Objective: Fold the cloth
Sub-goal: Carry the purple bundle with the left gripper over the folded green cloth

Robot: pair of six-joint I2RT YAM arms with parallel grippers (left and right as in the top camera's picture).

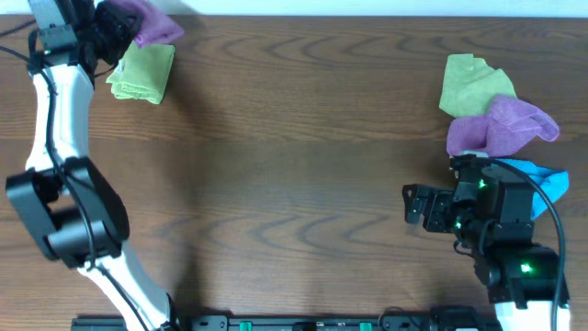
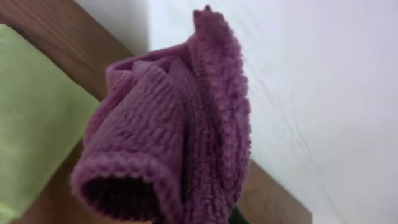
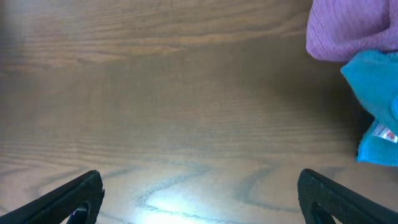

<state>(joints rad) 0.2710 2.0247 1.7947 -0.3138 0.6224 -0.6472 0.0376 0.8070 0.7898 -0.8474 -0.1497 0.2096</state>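
The cloth, pinkish-purple and bunched into a folded wad, hangs from my left gripper at the table's far left corner, just above and behind a lime-green cloth. In the left wrist view the cloth fills the middle of the frame and hides the fingers. No tag shows. My right gripper is open and empty over bare wood at the right front. Its two fingertips are spread wide at the bottom of the right wrist view.
A folded lime-green cloth lies at the far left, also visible in the left wrist view. At the right lie another green cloth, a more violet purple cloth and a blue cloth. The table's back edge meets a white wall.
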